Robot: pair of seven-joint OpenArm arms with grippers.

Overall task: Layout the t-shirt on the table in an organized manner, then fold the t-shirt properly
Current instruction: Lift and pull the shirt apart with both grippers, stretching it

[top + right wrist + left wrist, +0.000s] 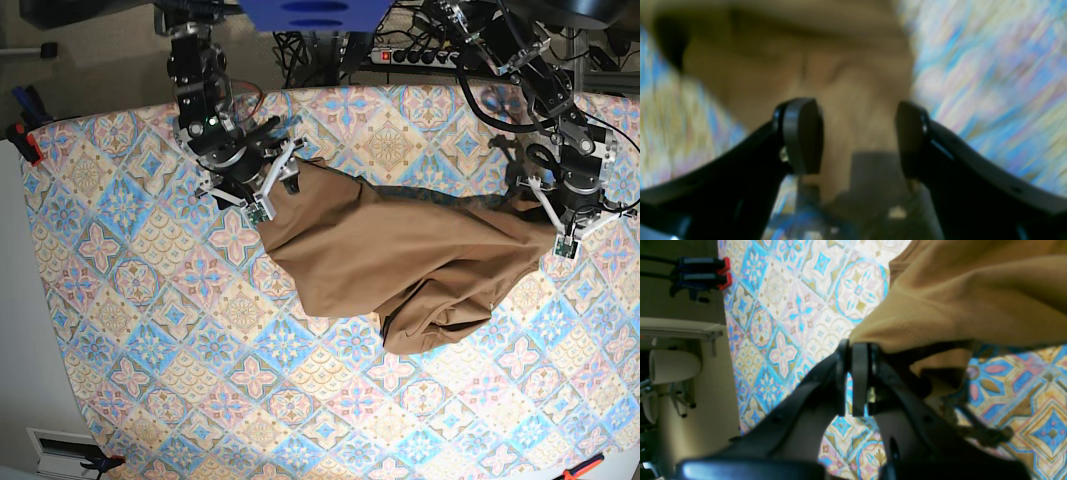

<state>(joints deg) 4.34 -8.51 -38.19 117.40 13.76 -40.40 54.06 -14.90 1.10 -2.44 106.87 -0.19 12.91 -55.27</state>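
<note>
We see the t-shirt lying bunched on the worktop, soft and limp. Our left tool pinches one edge; our right tool gapes wide at the opposite edge, best regripped at a hem.

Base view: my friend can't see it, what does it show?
A crumpled tan-brown fabric t-shirt is stretched across a table covered in pastel diamond-tile cloth. The left end effector pinches one end; the right end effector is open at the other.

The left claw pinches a raised edge of the tan t-shirt above the patterned table.
</note>
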